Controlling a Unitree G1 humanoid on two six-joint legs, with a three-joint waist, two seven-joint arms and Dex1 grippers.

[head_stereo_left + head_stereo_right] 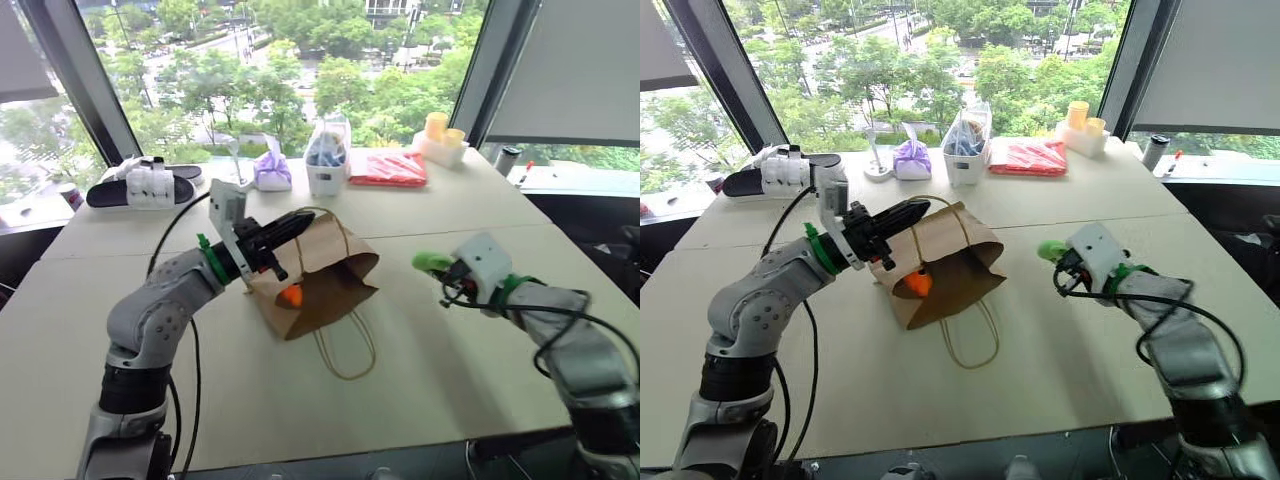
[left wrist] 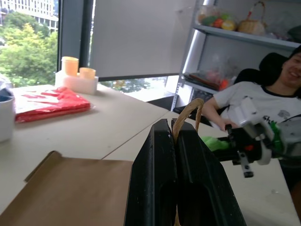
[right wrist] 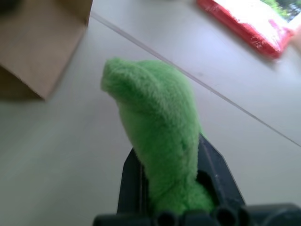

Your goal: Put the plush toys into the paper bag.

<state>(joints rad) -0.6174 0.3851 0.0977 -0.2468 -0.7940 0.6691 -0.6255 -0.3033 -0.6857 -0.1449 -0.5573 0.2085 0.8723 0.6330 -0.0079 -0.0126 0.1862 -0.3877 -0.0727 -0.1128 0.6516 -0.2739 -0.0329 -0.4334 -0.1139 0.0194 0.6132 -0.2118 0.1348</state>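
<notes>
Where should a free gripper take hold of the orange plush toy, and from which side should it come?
Grip the rounded orange body at the bag's mouth. The orange plush toy lies just inside the open end of the paper bag, which faces the near table edge, so come from that near side, low along the table, probably with the fingers spread across the toy's width.

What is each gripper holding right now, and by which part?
The left gripper pinches the paper bag by a loop handle. The right gripper clamps the green plush toy by one end.

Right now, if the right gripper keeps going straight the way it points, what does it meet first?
Probably the paper bag: the right gripper, shut on the green plush toy, points toward its open mouth across bare table. Depth is unclear.
</notes>
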